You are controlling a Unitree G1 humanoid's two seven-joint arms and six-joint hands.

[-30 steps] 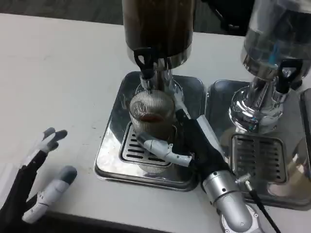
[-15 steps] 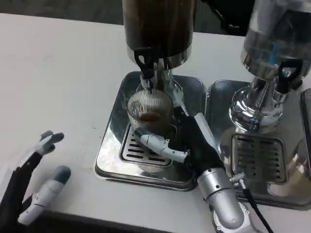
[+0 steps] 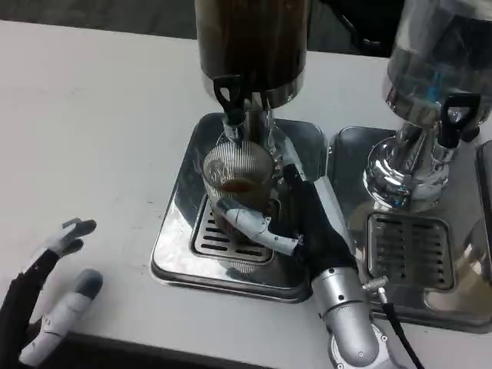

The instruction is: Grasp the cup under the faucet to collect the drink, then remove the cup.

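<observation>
Ribbed glass cup [image 3: 238, 181] stands upright on the slotted drip grate [image 3: 206, 240] of the left drip tray [image 3: 178, 201], directly below the black-handled faucet [image 3: 231, 98] of the dark drink dispenser [image 3: 252, 42]. A shallow pool of brown drink shows inside the cup, low in the glass.

Right hand [image 3: 304, 223] is open around the cup from the right and near side. One white finger [image 3: 250, 224] reaches across the near face of the cup, low on its wall; the black palm lies against the cup's right side. Other fingers pass behind the cup on the far right, partly hidden by the glass. Silver forearm runs off toward the near right edge, over the near rim of the tray.

Left hand [image 3: 46, 296] lies at the near left corner of the white worktop [image 3: 92, 131], well apart from the tray and cup. It holds nothing, fingers spread, tips pointing toward the far right.

To the right, a second dispenser [image 3: 438, 61] with a clear-looking tank stands on its own drip tray [image 3: 347, 157], just beside the first tray. Its faucet handle [image 3: 455, 115] is black, and its grate [image 3: 407, 250] sits on the near side.
</observation>
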